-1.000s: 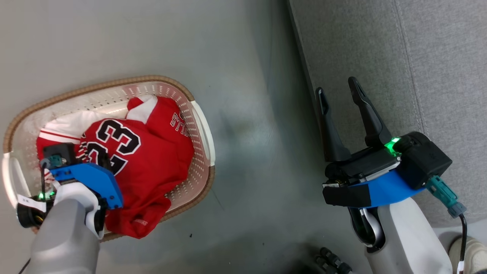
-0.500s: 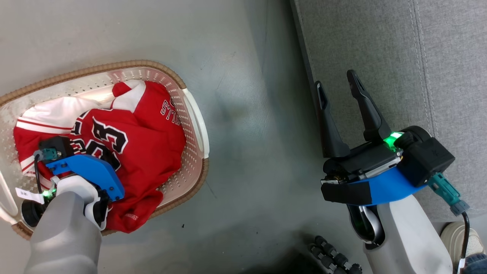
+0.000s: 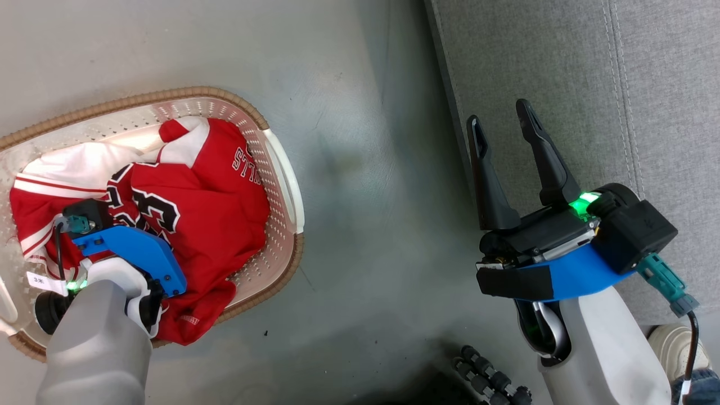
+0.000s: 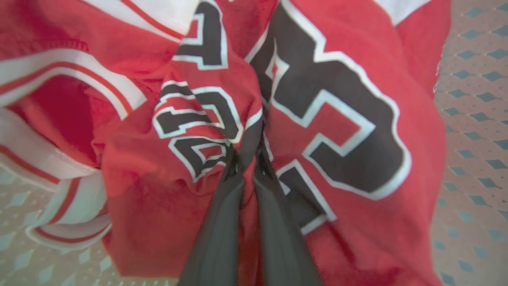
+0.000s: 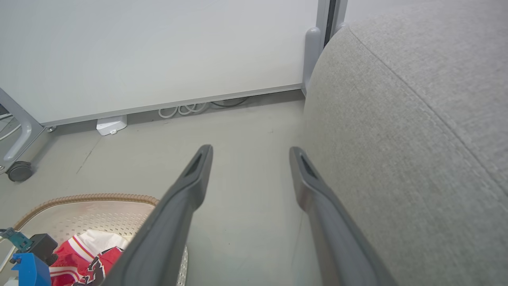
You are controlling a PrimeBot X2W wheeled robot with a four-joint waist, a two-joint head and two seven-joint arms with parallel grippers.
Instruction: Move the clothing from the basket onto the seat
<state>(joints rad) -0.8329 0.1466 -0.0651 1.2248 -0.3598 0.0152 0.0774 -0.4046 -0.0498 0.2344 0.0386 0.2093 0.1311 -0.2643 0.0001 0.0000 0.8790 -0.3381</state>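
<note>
1. Scene layout. The grey upholstered seat takes up the right of the head view, its rounded front edge beside the bare grey floor. We see nothing red on the visible part of it. The cream perforated basket stands on the floor at the left, well apart from the seat.

2. Clothing. Both garments are in the basket. The red jersey with the black "23" lies on top, with one corner draped over the near rim. The red striped garment, with broad white bands, lies partly under it at the left side of the basket.

3. Hands. The left hand is down in the basket. In the left wrist view its two dark fingers stand nearly together, pinching a raised fold of the jersey at the numeral. The right hand hovers over the seat's front edge, fingers spread wide with nothing between them.

4. Step in hand. We judge this to be the first pick. The grasp is made, the lift is not yet begun, and neither garment is on the seat.

5. Next move. We expect a straight lift, high enough for the hanging cloth to clear the rim. A carry across the floor gap to the seat would follow.

6. Cautions. We cannot tell whether the pinched fold also takes in the striped garment, so check this on the lift. The draped corner may drag on the rim and shift the light basket.
</note>
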